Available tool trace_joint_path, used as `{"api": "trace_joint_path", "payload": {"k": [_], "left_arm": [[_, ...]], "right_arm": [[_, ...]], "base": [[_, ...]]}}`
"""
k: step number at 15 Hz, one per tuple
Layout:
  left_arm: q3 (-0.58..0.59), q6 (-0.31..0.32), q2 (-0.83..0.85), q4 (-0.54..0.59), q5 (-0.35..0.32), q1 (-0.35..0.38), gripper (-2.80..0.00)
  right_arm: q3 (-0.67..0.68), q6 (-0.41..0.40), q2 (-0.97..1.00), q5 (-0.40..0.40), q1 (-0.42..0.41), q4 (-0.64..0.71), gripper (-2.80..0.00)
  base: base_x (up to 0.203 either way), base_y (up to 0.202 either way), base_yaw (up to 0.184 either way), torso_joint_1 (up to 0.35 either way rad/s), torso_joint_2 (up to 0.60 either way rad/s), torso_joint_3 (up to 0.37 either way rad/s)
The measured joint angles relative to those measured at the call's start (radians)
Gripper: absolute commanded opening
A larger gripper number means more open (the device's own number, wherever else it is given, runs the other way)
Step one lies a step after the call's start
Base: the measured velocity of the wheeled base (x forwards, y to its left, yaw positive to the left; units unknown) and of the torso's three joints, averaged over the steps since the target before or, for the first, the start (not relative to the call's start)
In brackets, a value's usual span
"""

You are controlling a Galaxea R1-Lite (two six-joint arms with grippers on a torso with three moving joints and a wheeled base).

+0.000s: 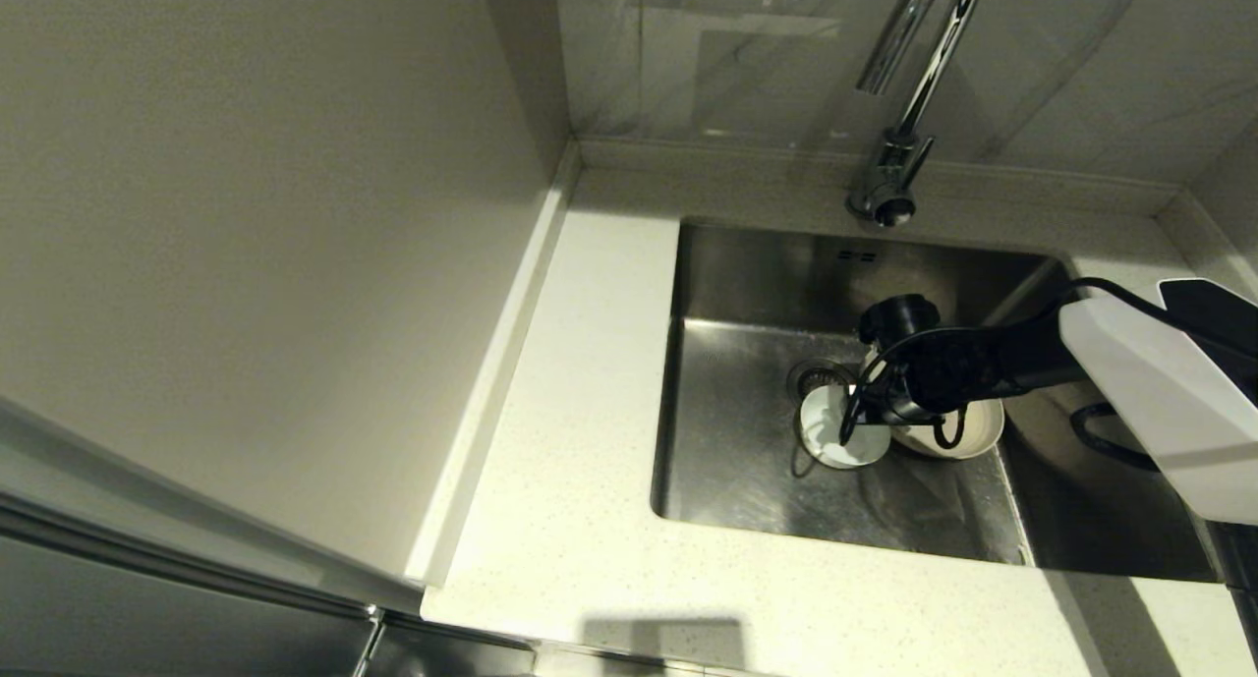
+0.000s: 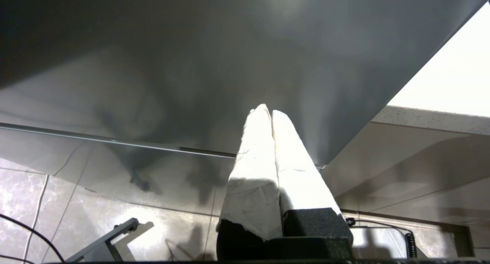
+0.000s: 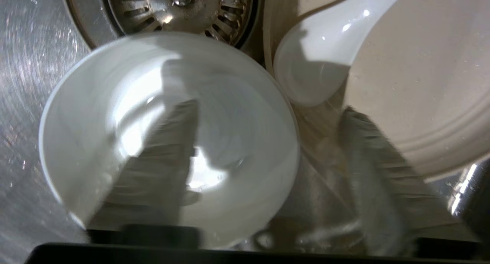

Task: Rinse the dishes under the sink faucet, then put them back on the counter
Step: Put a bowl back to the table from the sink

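Straddling bowl [image 3: 115, 141] rim in sink [image 1: 747, 480]: right gripper [image 3: 268, 141] jaws spread, one inside.

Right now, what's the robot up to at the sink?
The right gripper is down in the sink, straddling the rim of the small white bowl: one finger inside it, the other outside, jaws apart and not yet clamped. The bowl sits by the drain strainer, with the spoon and plate beside it. No water shows at the faucet. The left gripper is parked off to the side, shut. No dishes show on the counter.
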Motion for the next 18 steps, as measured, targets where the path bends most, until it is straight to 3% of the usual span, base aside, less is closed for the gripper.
{"api": "trace_joint_path", "payload": {"k": [11, 18], "left_arm": [[0.0, 0.0, 0.0, 0.0, 0.0, 0.0, -2.8], [0.0, 0.0, 0.0, 0.0, 0.0, 0.0, -2.8]], "right_arm": [[-0.03, -0.02, 0.02, 0.006, -0.003, 0.004, -2.8], [0.044, -0.023, -0.156, 0.004, -0.037, 0.012, -2.8]], "base": [[0.0, 0.0, 0.0, 0.0, 0.0, 0.0], [0.0, 0.0, 0.0, 0.0, 0.0, 0.0]]}}
